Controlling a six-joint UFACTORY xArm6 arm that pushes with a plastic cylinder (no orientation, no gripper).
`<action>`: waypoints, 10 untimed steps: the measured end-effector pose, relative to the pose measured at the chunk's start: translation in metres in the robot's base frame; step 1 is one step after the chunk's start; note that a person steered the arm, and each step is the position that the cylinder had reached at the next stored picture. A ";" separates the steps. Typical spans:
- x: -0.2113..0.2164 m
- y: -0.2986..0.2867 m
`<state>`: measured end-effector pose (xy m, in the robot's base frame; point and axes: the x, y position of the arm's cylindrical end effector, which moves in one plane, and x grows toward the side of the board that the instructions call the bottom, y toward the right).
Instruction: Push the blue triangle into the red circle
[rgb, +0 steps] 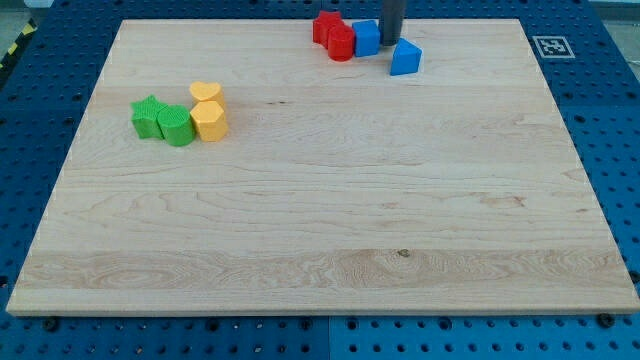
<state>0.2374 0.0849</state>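
Observation:
The blue triangle lies near the view's top, right of centre. The red circle lies to its left, with a blue cube touching the circle's right side and standing between the two. A second red block sits at the circle's upper left. My tip comes down from the view's top edge. It stands between the blue cube and the blue triangle, just above and left of the triangle.
At the view's left is a cluster: a green star, a green rounded block, a yellow hexagon and a yellow heart. The wooden board ends just above the red blocks.

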 end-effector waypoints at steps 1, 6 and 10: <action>0.000 -0.014; 0.019 0.064; 0.057 0.064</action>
<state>0.2948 0.1494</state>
